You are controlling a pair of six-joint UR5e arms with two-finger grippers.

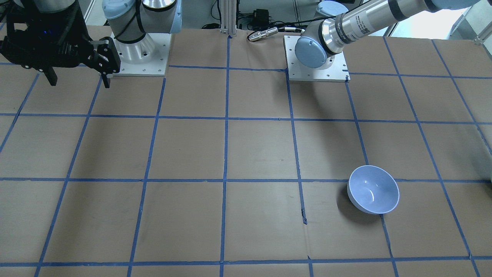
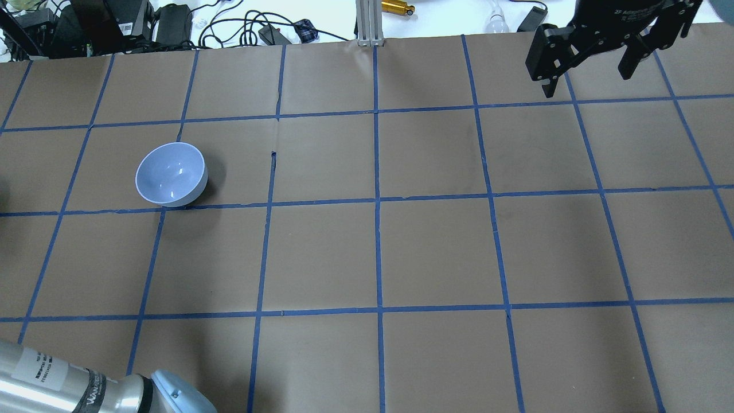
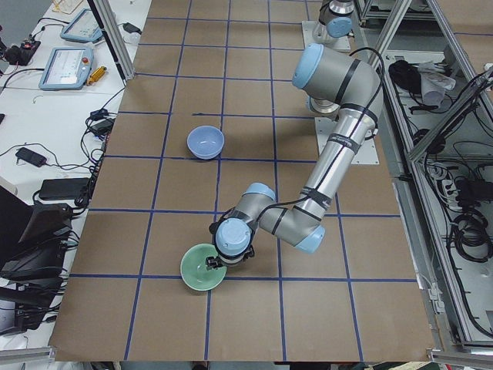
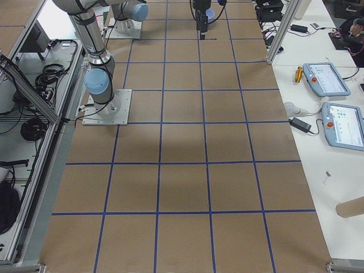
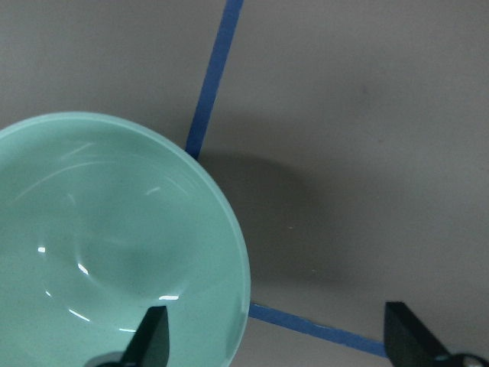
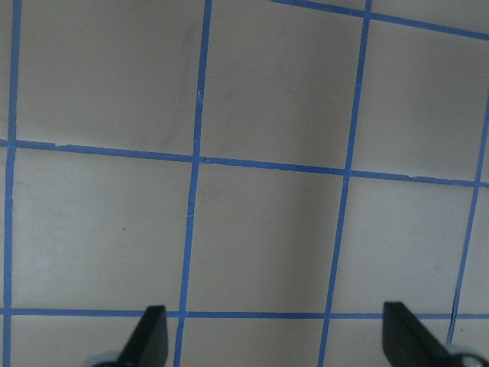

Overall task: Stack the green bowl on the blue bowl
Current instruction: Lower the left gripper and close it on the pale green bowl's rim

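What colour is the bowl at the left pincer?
Mint green bowl; the left wrist view shows it best.

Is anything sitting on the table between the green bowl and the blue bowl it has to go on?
Nothing visible does. Between the green bowl and the blue bowl the left side view shows only bare table. The left gripper is open, straddling the green bowl's rim.
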